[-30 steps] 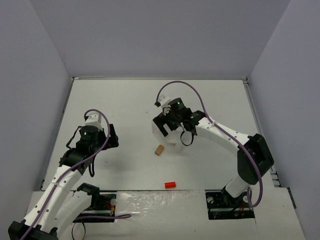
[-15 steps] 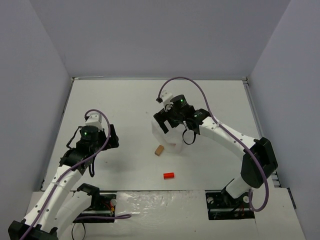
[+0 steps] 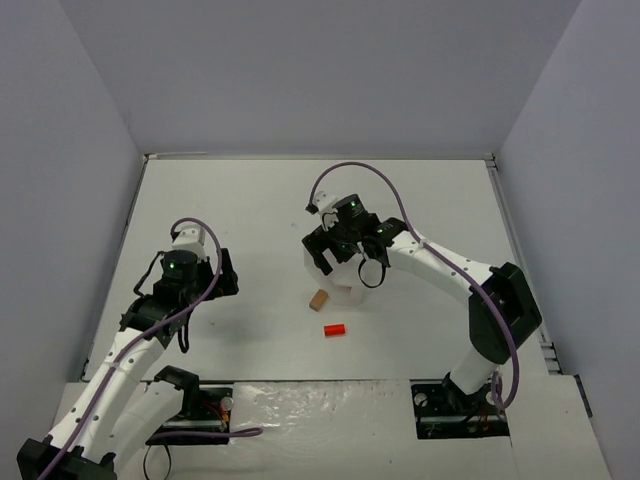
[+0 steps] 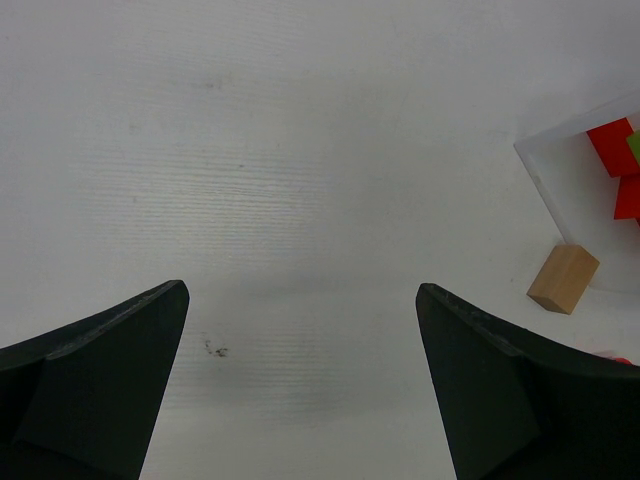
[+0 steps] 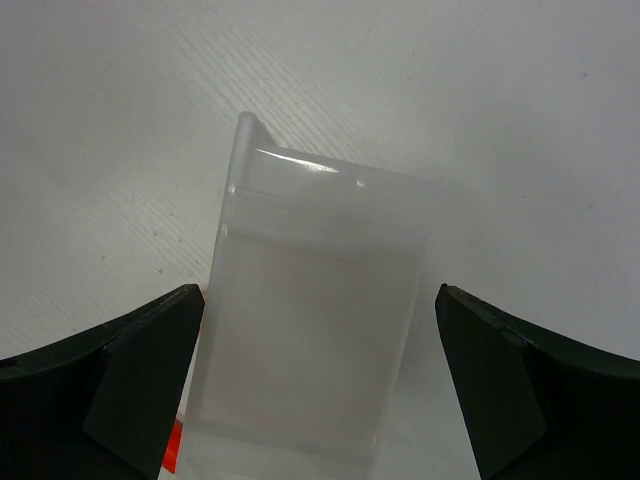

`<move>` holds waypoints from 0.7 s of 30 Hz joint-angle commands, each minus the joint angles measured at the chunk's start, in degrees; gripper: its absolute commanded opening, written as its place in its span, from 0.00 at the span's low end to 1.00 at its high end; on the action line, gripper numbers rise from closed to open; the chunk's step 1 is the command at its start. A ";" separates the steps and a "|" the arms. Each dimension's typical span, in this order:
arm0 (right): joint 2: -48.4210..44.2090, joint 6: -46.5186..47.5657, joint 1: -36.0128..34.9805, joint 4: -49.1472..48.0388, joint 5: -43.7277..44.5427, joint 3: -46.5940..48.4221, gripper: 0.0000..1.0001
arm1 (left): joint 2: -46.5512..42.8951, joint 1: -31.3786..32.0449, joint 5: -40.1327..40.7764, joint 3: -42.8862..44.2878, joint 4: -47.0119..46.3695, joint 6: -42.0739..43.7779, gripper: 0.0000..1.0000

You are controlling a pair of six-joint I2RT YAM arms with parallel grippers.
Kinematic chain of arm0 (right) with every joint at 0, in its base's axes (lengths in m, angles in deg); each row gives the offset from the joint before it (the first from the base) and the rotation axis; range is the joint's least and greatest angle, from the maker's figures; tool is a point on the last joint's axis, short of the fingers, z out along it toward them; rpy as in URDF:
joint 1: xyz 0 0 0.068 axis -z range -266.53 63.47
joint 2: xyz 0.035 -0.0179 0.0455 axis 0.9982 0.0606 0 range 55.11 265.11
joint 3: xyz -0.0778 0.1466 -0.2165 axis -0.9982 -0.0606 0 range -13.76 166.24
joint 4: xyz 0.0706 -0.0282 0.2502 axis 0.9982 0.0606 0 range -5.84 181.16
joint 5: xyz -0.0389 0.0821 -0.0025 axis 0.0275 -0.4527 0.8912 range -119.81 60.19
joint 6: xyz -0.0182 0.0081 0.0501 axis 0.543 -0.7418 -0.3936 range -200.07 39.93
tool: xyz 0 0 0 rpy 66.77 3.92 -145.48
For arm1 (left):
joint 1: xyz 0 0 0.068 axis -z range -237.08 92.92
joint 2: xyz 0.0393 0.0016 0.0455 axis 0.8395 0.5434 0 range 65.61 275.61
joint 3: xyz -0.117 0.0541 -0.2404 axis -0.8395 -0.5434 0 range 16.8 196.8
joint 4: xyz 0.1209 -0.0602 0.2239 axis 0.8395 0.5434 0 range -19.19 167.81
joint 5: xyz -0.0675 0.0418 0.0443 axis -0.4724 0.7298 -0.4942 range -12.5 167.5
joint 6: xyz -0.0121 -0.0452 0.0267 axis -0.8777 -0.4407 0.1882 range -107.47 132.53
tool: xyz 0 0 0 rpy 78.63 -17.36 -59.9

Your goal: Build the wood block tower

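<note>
The left gripper (image 4: 300, 290) hangs over bare table at about 9 o'clock of the white tray (image 5: 320, 240). Its jaws are wide apart and hold nothing.

No wood block tower stands yet; the pieces are scattered. The tan block (image 3: 318, 298) lies on the table just beside the tray's corner, at about 7 o'clock of it. One red block (image 3: 334, 329) lies alone at 5 o'clock of the tan block, nearer to the arm bases. More red blocks (image 4: 612, 145) and a green block (image 4: 634, 148) are inside the tray.

The right gripper (image 5: 318, 290) is over the tray with its jaws spread to both sides of it. A little space shows at the right finger, so it seems to stand around the tray and not clamped on it. At the left finger, contact cannot be ruled out.

The main danger is probably at this tray. If the right jaws close here, they take the tray and not a block, and a light tray can tip or slide and throw its blocks out. A sideways move can also push the tray wall into the tan block. The lone red block is small, so a wide finger may knock it toward 6 o'clock before it is caught.
</note>
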 commanded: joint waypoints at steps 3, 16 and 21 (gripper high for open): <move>2.47 -0.48 -0.44 -0.04 -0.62 1.10 1.00 | -0.15 -0.38 -0.43 0.60 -2.79 1.24 0.97; 2.67 2.13 -1.50 1.85 4.24 3.46 0.32 | -0.09 -0.38 -0.06 0.54 -2.85 1.33 0.97; 0.63 5.38 -7.10 2.97 15.27 4.70 0.00 | 0.00 -0.38 0.26 0.51 -2.86 1.24 0.97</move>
